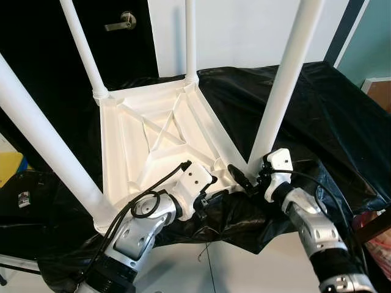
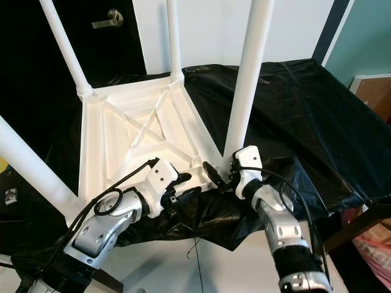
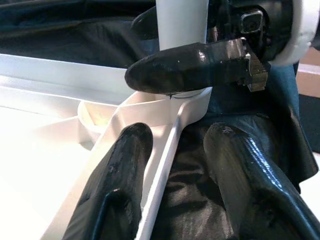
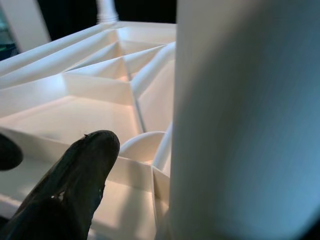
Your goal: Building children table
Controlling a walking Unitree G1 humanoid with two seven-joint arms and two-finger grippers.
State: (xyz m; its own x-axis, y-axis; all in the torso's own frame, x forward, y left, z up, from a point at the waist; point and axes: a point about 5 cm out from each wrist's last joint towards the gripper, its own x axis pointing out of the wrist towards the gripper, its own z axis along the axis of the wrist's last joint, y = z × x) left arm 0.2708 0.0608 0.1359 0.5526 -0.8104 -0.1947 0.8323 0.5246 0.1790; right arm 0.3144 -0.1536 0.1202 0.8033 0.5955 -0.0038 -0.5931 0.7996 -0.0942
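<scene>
Black plastic sheeting (image 1: 317,116) is draped over a raised work surface, with a white wall and a dark door carrying a metal lever handle (image 1: 121,23) behind it. Nearest the camera, the left gripper (image 1: 214,196) is seen at the near edge of an upturned white children's table (image 1: 153,131), which lies on the sheeting with its ribbed underside facing up. In the left wrist view the 2 fingers (image 3: 120,175) of that gripper are spread apart, one over the white rim and the other over the black sheet, with the thin rim between them; whether the rim is touched cannot be told. Just to the right, the right gripper (image 1: 242,179) is held at the base of the near right leg (image 1: 286,79), where that leg enters its corner socket. 1 black finger (image 3: 190,65) lies across the front of the leg's foot and another (image 4: 75,185) is seen behind the leg; whether the leg is actually pinched cannot be told. Further back, 4 white legs are seen standing up from the corners, the near left leg (image 1: 43,140) being the closest, with the far left leg (image 1: 84,52) and far right leg (image 1: 190,39) beyond.
</scene>
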